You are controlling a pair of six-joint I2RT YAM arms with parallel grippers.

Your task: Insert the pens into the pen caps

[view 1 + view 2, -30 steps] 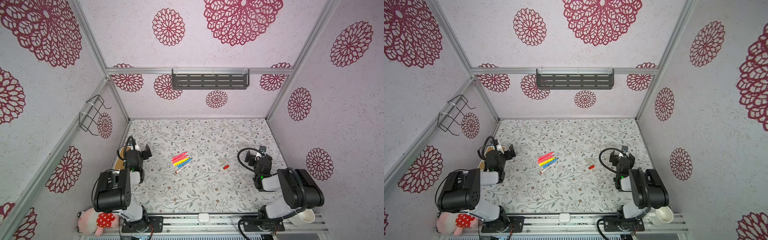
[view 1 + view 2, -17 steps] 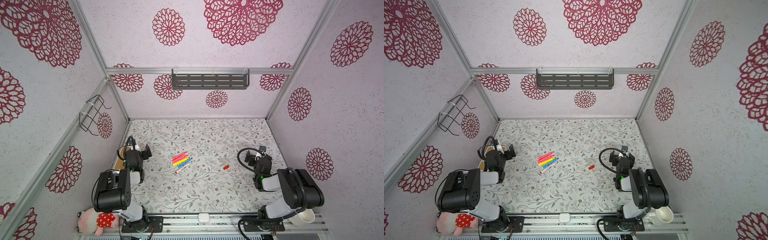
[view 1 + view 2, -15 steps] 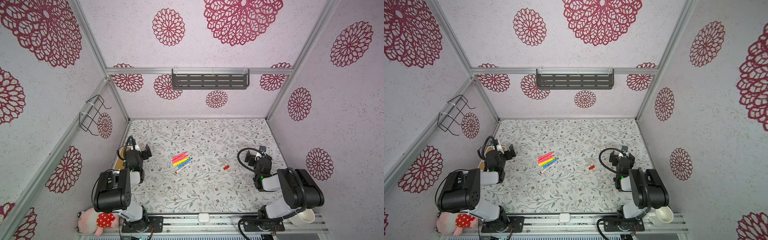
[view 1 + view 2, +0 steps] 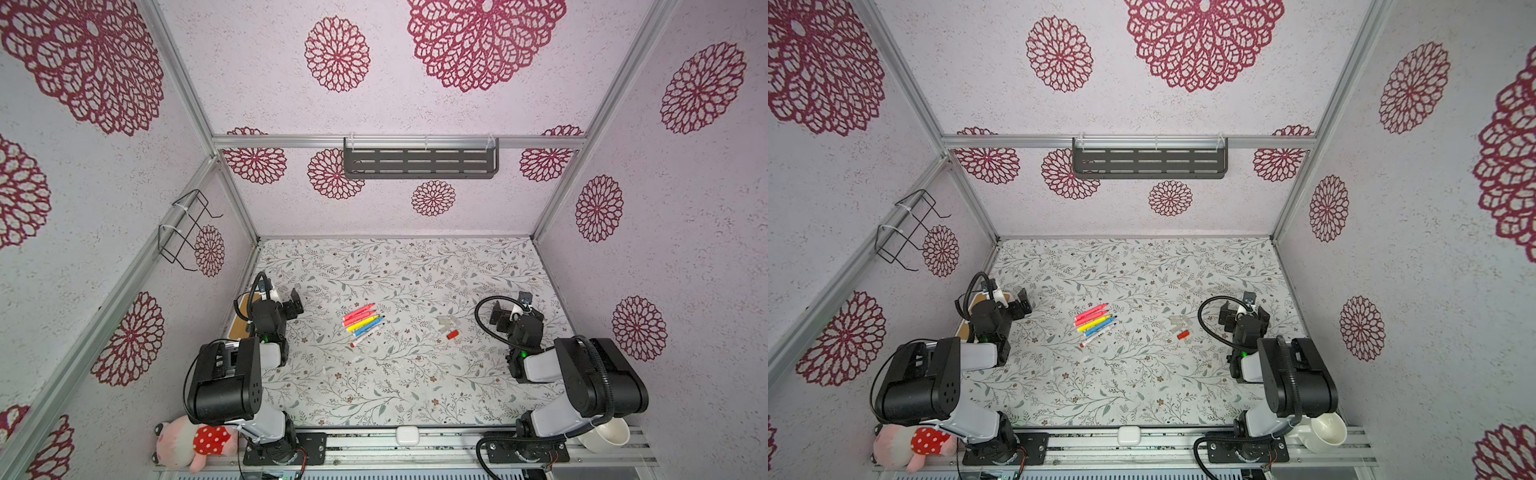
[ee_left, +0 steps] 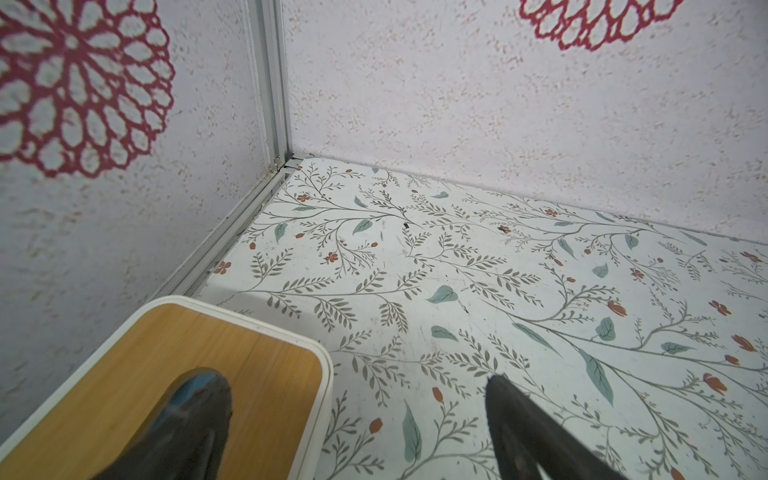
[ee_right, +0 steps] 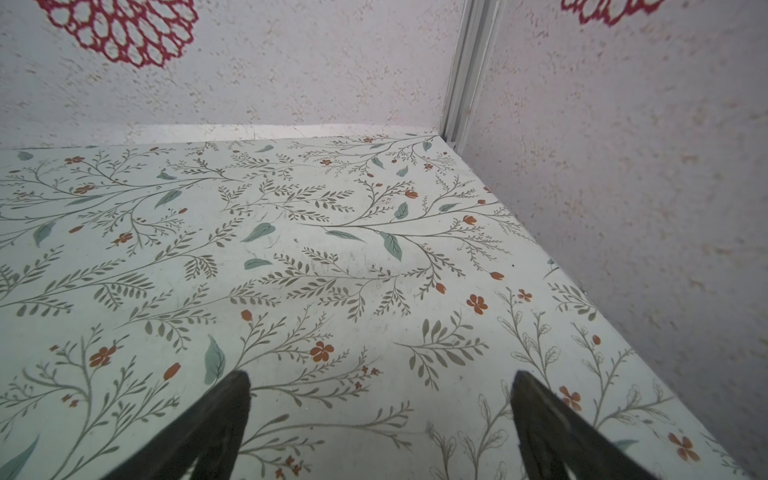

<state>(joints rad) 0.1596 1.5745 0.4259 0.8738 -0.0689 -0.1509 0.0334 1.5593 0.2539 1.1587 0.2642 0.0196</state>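
Showing in both top views a leaf-and-flower papered counter (image 4: 374, 386) between textured lilac walls (image 4: 457, 199), pens (image 4: 362, 322) clustered mid-counter, pen caps (image 4: 455, 332) well apart to their right | left wrist: left gripper (image 5: 347, 376) jaws apart, partly over rounded wood-grain board (image 5: 228, 345) | right wrist: right gripper (image 6: 380, 374) jaws apart over counter

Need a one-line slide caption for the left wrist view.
Left gripper open and empty beside a wood-topped tray, facing the enclosure corner across the floral table.
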